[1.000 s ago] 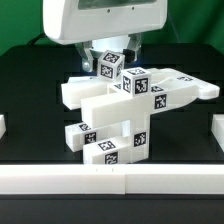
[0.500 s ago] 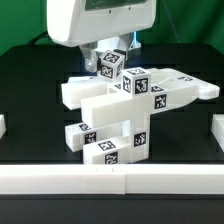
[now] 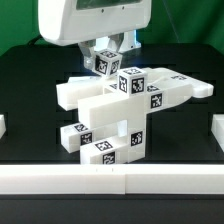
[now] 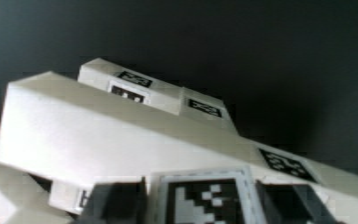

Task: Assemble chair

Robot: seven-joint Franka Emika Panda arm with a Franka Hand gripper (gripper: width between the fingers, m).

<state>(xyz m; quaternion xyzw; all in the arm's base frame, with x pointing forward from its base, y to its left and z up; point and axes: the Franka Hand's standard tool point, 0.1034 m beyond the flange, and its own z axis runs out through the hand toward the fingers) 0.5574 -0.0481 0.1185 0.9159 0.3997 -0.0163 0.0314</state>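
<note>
The chair point(image 3: 112, 104) is a blocky white structure of tagged bars and panels standing mid-table in the exterior view. At its top sits a tagged white end piece point(image 3: 108, 64), tilted. My gripper point(image 3: 108, 54) comes down from above and is shut on that piece, one finger on each side. In the wrist view the piece's tag face point(image 4: 204, 197) fills the gap between my dark fingers point(image 4: 115, 203), and a long chair panel point(image 4: 105, 120) with several tags runs away beneath. The arm's white housing is above the chair.
A low white rail point(image 3: 110, 181) runs along the front of the black table. Short white blocks stand at the exterior view's left edge point(image 3: 2, 126) and right edge point(image 3: 217, 130).
My jaws have closed from wide open onto the tagged piece. The arm and the whole chair have shifted slightly to the exterior view's left.
</note>
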